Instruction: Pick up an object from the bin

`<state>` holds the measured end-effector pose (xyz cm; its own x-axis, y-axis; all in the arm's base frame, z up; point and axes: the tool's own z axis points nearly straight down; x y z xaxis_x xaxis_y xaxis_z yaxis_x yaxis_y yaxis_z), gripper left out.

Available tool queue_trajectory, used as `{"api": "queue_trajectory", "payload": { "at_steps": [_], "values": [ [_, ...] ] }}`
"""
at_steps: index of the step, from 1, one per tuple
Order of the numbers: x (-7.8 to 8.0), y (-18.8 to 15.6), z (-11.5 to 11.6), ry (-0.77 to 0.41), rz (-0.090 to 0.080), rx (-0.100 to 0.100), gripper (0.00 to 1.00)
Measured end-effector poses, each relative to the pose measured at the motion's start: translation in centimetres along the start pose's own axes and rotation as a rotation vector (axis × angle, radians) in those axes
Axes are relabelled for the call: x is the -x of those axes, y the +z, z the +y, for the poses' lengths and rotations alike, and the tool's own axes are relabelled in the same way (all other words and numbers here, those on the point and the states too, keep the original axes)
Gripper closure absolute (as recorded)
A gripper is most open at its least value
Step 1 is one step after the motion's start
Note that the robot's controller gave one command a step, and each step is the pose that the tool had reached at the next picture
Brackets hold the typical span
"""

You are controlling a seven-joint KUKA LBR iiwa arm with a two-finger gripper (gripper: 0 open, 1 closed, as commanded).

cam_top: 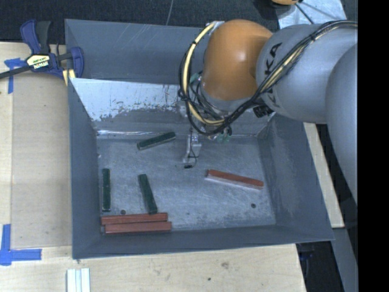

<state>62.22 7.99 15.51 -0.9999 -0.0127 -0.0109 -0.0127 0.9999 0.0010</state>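
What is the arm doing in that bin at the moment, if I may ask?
The robot arm reaches in from the right, and its gripper hangs low near the middle of the grey bin, over bare floor. I can see nothing held in it. Nearest to it lie a dark green stick to its upper left and a reddish-brown stick to its lower right. Further left are a left green stick, a slanted green stick and a pair of reddish-brown sticks.
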Motion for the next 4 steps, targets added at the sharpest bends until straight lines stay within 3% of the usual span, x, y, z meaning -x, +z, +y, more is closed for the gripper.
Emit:
{"api": "queue_trajectory", "payload": {
  "at_steps": [1, 2, 3, 4],
  "values": [
    [-0.5, 4.6, 5.0, 0.024, 0.008, -0.002, 0.0],
    [0.3, 8.3, 3.7, -0.17, 0.005, 0.0, 1.0],
    [0.3, 8.3, 3.7, -0.169, 0.005, 0.001, 1.0],
    [-0.6, -5.0, 4.6, -0.173, 0.007, 0.0, 1.0]
  ]
}}
